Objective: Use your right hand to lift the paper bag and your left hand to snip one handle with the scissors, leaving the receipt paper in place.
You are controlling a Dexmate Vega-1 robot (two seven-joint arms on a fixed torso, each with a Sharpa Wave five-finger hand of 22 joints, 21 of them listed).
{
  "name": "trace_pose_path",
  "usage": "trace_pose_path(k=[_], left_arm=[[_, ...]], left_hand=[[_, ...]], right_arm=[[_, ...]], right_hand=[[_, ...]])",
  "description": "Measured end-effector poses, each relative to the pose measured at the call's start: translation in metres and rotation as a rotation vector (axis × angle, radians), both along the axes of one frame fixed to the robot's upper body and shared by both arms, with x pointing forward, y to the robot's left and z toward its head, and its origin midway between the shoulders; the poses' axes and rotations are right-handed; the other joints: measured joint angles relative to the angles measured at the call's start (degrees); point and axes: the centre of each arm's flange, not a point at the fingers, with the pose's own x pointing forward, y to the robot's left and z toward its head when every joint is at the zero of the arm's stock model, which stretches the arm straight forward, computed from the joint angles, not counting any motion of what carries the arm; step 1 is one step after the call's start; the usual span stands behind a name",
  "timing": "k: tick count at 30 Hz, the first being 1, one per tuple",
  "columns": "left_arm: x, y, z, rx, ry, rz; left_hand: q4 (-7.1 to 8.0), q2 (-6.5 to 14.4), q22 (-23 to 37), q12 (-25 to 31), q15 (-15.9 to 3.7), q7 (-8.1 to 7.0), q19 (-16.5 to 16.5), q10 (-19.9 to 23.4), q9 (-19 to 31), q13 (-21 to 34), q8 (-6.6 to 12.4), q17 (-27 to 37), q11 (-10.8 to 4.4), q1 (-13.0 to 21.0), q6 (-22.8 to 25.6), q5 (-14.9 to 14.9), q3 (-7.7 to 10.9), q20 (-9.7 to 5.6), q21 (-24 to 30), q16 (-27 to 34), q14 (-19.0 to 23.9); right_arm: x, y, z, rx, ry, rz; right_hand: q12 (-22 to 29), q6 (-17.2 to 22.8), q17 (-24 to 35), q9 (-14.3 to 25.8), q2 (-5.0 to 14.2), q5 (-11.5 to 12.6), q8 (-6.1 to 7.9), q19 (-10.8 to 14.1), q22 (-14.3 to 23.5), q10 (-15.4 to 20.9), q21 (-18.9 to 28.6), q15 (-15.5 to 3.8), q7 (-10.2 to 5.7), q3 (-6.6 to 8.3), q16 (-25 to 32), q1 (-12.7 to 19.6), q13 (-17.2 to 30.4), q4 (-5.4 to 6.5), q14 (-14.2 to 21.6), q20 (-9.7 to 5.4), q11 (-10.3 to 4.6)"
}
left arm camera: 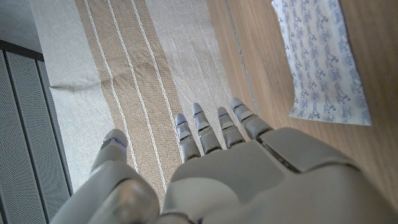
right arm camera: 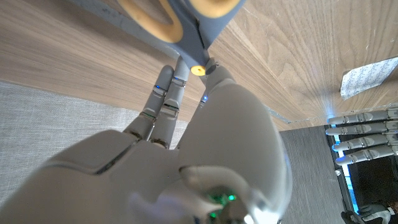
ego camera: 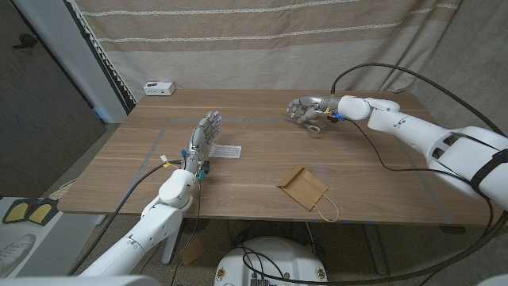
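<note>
Both steps pending: right hand [ego camera: 305, 112] grasping scissors [right arm camera: 177, 18] far from paper bag [ego camera: 302, 187]; left hand [ego camera: 205, 137] released beside receipt [ego camera: 225, 151]; scissors need handover.

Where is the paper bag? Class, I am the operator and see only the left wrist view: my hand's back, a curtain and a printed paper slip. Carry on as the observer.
Observer: The paper bag lies flat near the front edge of the table, to the robot's right of the left hand.
Operator: And the other arm?
Observer: The right hand is at the far side, fingers at the scissors; whether it grips them is unclear.
Operator: Anything to cut?
Observer: One handle loops toward the front edge.
</note>
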Motion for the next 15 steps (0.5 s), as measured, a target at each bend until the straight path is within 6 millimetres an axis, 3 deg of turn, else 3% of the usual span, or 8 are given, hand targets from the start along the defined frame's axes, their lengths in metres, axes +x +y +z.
trace_pose_path(k=[15], left_arm=[[0.003, 0.0, 0.002, 0.002, -0.002, -0.002]], left_hand=[[0.0, 0.0, 0.0, 0.0, 0.0, 0.0, 0.0, 0.0, 0.0, 0.0, 0.0, 0.0, 0.0, 0.0, 0.0, 0.0, 0.0, 0.0, 0.0, 0.0, 0.0]], right_arm=[[-0.012, -0.006, 0.012, 0.096, -0.022, 0.025]], right_hand=[[-0.46, 0.2, 0.04, -0.59, 0.09, 0.21, -0.65, -0.81, -0.53, -0.29, 1.31, -0.33, -0.2, 0.6, -0.35, 0.09, -0.28, -0.06, -0.33, -0.01, -0.07]])
